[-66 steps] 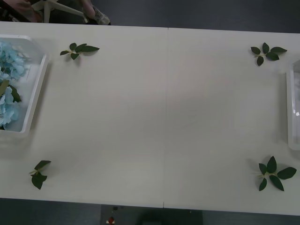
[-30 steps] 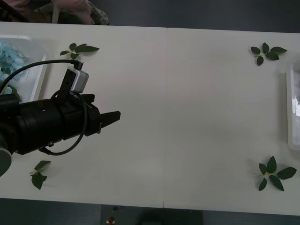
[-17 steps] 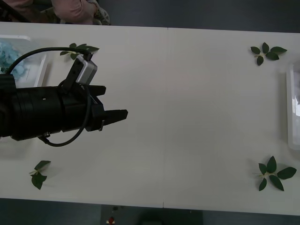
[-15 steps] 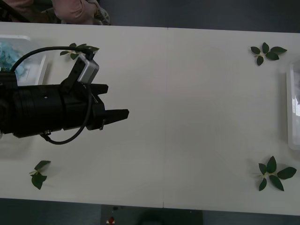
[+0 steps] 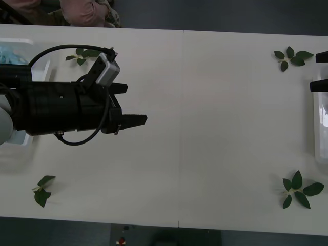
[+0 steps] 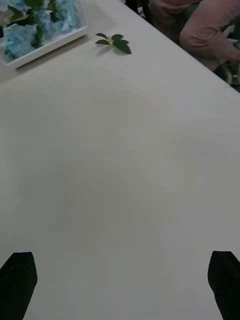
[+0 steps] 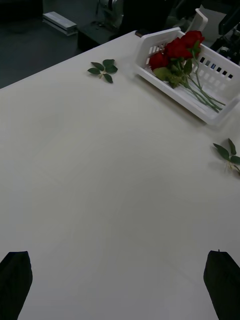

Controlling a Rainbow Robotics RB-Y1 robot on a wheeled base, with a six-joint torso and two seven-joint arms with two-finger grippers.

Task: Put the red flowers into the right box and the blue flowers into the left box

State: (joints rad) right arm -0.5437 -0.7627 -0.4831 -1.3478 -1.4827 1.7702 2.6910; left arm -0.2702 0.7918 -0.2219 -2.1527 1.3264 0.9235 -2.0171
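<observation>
The red flowers [image 7: 178, 48] lie in the right box [image 7: 170, 88], a white slotted tray whose near end shows at the table's right edge [image 5: 321, 134]. The blue flowers [image 6: 41, 21] lie in the left box [image 6: 46, 46], at the far left [image 5: 42, 68] behind my left arm. My left gripper [image 5: 135, 104] hovers open over bare table left of centre, its black fingers [image 7: 15, 284] empty. My right gripper [image 5: 320, 72] is open at the right edge, by the far end of the right box, its fingers [image 6: 226, 280] empty.
Loose green leaf sprigs lie near the table's corners: far left [image 5: 84, 53], far right [image 5: 292, 58], near right [image 5: 300, 189], near left [image 5: 42, 188]. The near table edge [image 5: 179, 225] runs below.
My left arm has swung in from the left and reached rightward over the table, covering most of the left box. The right gripper's fingertips have come in at the right edge.
</observation>
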